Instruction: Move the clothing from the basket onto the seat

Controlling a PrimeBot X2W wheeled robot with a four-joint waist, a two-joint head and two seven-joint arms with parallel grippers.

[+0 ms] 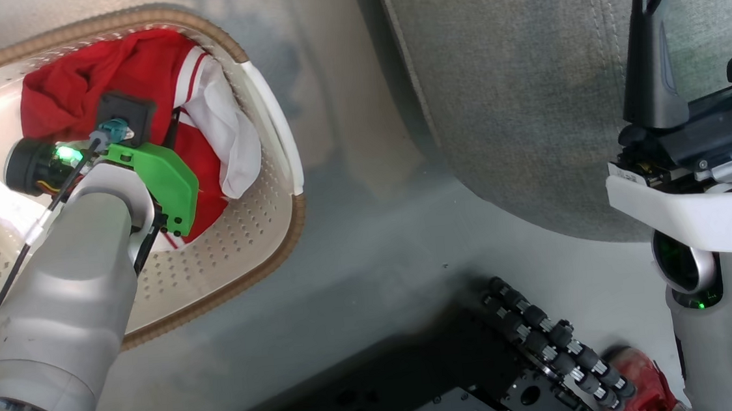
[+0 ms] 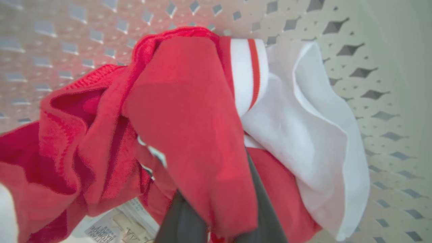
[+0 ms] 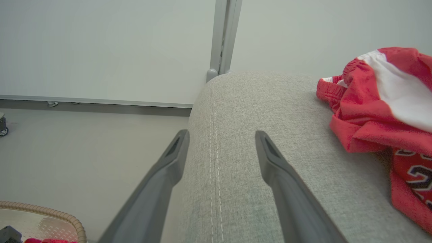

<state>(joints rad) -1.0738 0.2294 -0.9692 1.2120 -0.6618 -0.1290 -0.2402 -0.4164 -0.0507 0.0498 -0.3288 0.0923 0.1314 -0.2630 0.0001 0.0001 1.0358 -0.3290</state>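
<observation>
Seat: large grey upholstered cushion with a stitched seam near the edge; serves as the drop zone, with broad bare fabric free beneath the right arm.

Basket: oval, perforated cream wall under a brown woven-look rim; stands on the floor near the seat corner but apart from it, presumably to keep pick and drop within one arm swing.

Seat garment: red with a white panel and dark numerals; lies crumpled on the cushion top; counts as half the task done.

Basket garment: red with a white stripe and white panel; bunched against the handle-side wall inside the basket, one fold raised into a ridge.

Left gripper: reaches down into the basket, pale forearm crossing the rim; jaws drawn close on that red fold, cloth pinched between the dark fingers and draped over them; grips a fold rather than the bulk, likely for want of any firmer edge on soft cloth.

Right gripper: jaws wide, nothing between them; hovers above the seat's seam, well apart from the seat garment; judged clear of the left arm's path.

Paper label: flat on the basket bottom, partly under the cloth; for the next move, lift high enough to clear the rim before swinging toward the seat.
</observation>
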